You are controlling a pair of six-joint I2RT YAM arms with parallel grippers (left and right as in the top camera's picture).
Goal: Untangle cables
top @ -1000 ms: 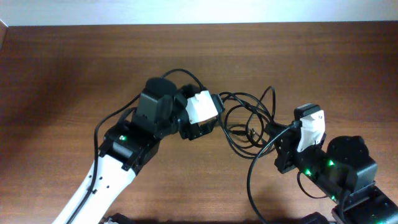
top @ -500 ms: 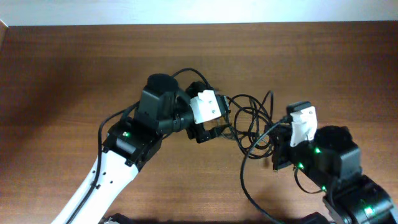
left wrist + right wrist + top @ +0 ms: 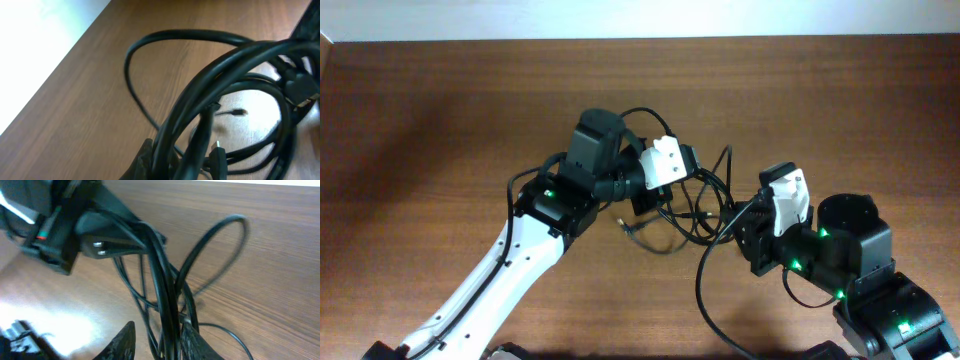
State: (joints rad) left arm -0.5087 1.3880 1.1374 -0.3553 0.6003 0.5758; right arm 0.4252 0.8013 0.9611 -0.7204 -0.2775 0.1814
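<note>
- So, left pincer is pinching a bunch of the cables, with the strands arcing out from its tips.
- Right pincer is opening around the same tangle, cords running loosely between its fingers.
- Remaining loops are hanging between the two arms just over the table.

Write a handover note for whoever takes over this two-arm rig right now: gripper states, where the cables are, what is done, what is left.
Left gripper: shut on the cables, holding a bunch of strands above the table.
Right gripper: strands run between its fingers; it is opening, not clamped.
Cables: one tangle strung between the two grippers, mid-table; one plug end is free near the left gripper.
Done: tangle picked up.
Left: loops cross and no cord is separated; draw them apart and lay each out.
</note>
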